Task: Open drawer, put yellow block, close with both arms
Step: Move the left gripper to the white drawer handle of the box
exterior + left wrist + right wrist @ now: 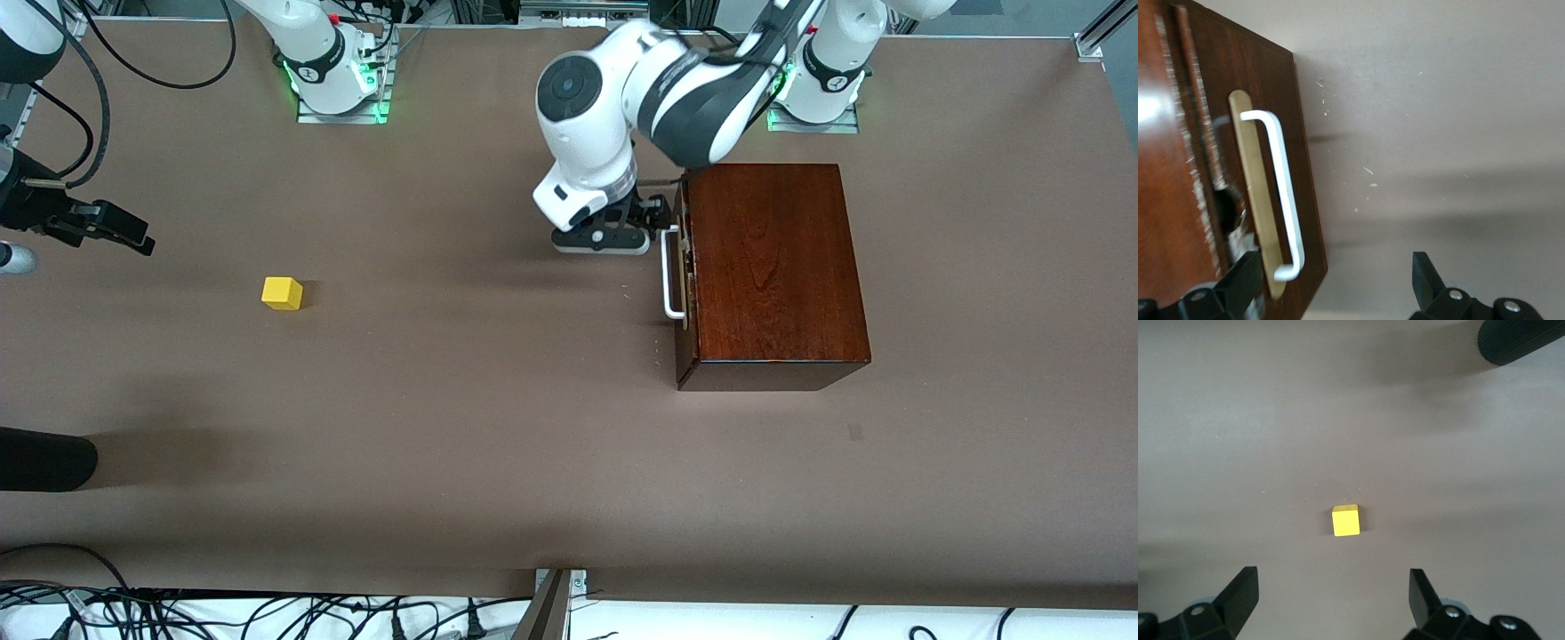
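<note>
Left gripper [662, 224], upper centre of the front view, hovers well above the table at the top end of the white handle [673, 274] on the closed drawer [683, 267] of the reddish wooden box [772, 267], fingers spread apart and nothing between them. Right gripper [133, 236], at the upper left edge, hangs over bare table [498, 427] with fingers also apart and empty; the yellow block [282, 292] rests on the table at mid-left, untouched.

Risk, as a judgement: the left fingers could close beside the thin bar and slip off when pulling, or drag the whole box instead of sliding the drawer out.

Only the left wrist view shows the handle [1280, 193] lying off toward one finger [1241, 283]. Only the right wrist view shows the block [1345, 520] centred between that gripper's fingers.
</note>
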Tool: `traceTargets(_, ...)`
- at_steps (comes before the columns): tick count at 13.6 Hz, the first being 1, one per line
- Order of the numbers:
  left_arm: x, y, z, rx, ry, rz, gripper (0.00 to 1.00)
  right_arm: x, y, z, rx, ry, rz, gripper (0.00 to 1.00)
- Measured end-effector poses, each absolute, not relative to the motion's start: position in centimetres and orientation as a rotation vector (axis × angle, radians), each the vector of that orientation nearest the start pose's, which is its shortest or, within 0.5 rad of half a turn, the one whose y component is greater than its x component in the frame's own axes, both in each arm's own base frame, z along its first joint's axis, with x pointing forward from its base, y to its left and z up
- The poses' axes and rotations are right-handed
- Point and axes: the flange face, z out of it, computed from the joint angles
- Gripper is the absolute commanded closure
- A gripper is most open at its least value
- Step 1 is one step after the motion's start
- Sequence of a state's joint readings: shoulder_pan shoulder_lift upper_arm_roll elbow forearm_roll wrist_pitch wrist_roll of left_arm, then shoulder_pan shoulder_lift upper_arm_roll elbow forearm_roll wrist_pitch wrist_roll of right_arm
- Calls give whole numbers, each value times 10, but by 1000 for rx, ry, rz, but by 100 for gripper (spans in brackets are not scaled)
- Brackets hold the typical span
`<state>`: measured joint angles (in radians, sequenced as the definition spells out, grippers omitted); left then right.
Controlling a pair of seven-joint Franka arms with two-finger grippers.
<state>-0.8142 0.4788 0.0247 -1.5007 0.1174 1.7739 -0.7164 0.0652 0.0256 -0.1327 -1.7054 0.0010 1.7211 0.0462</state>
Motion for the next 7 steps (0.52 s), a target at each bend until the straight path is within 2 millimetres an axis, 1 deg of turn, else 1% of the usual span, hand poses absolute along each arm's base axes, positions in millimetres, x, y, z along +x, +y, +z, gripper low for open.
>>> traceTargets(2, 479, -461, 344, -2902, 158, 89, 0, 569, -38, 558, -3139, 179, 19, 0)
traceTargets(3, 479, -457, 332, -2904, 156, 86, 0, 569, -37, 557, -3139, 179, 21, 0)
traceTargets(5, 480, -451, 319, -2896, 157, 84, 0, 570, -37, 556, -3139, 179, 24, 0)
traceTargets(7, 482, -448, 318, -2873, 174, 53, 0, 570, -37, 556, -3139, 179, 24, 0)
